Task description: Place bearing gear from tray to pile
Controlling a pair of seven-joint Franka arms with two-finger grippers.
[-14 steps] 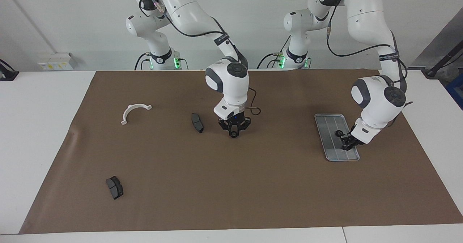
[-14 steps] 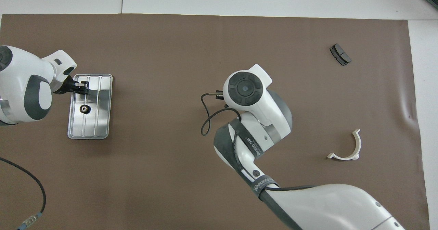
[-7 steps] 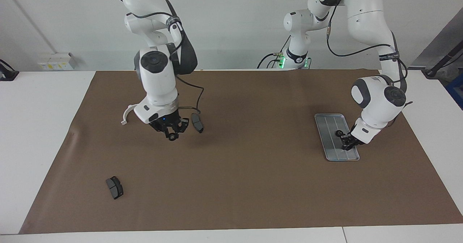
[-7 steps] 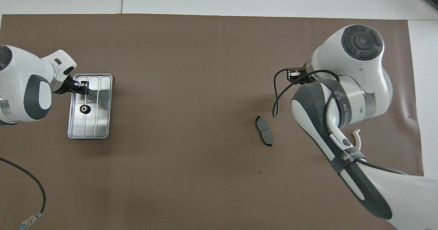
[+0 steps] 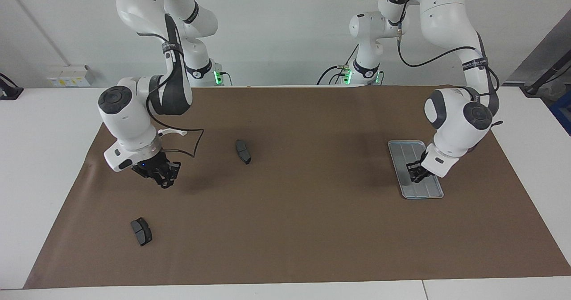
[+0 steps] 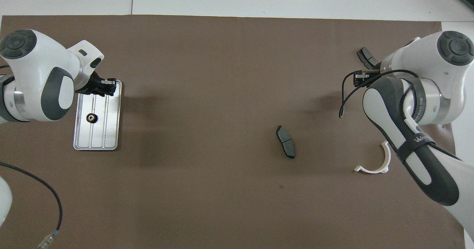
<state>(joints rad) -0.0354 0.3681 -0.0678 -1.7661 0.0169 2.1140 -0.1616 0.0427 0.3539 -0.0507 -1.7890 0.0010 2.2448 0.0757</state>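
- The gear is lying in the tray, toward my left arm's end of the mat.
- The bracket and two pads are lying scattered toward my right arm's end — well apart from the tray.

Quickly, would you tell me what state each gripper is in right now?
Left gripper: closed, most likely on something, over the tray.
Right gripper: cannot tell; above the mat.

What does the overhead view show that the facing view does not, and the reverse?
Only overhead: the gear on the tray, apart from the left hand. Only facing: the arms' bases, and the farthest pad whole. Both: the tray, the right hand, the middle pad.
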